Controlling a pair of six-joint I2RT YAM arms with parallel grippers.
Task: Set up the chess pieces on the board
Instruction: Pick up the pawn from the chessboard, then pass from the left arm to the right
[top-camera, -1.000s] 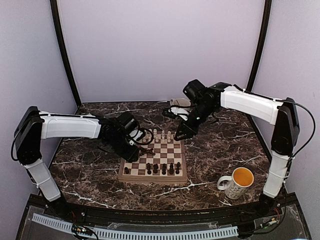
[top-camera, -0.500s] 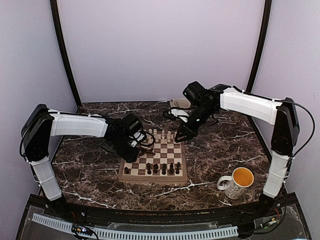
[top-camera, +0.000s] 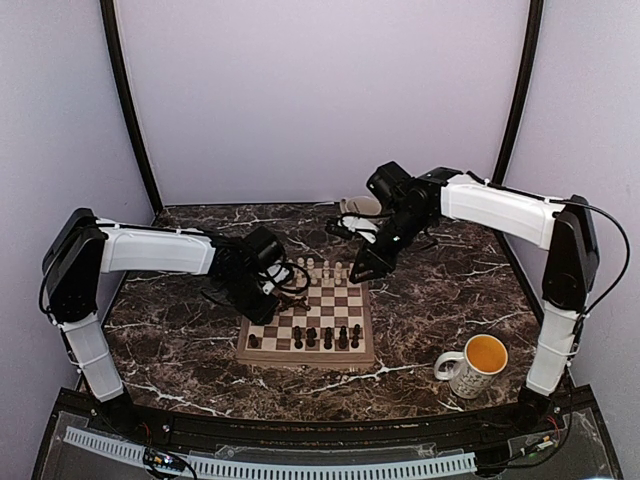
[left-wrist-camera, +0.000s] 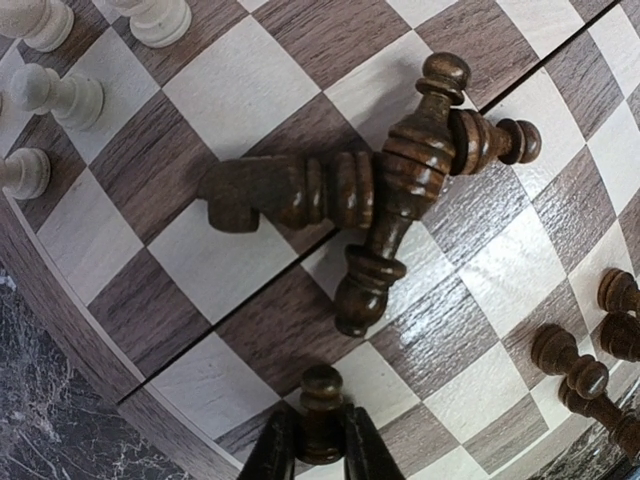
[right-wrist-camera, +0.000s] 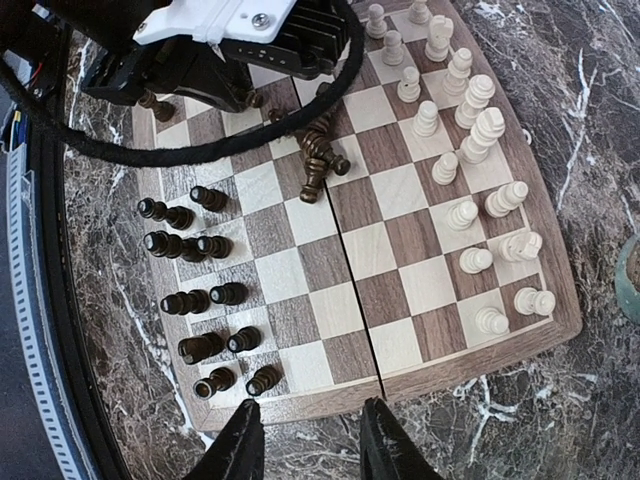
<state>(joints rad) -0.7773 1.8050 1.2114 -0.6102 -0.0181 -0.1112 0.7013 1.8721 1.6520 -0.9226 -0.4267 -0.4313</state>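
A: Left pincer (left-wrist-camera: 318, 428)?
B: Arm reaching in low, closed on a dark pawn (left-wrist-camera: 322, 392) on an edge square of the board (left-wrist-camera: 240, 85). A heap of fallen dark pieces (left-wrist-camera: 385, 190) lies just inboard.
A: Right pincer (right-wrist-camera: 312, 418)?
B: Wrist tipped down, partly open, empty, just off the board's edge above open worktop (right-wrist-camera: 520, 420).

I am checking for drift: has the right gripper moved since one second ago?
No. The right gripper hangs at the same spot, just beside the far right corner of the board.
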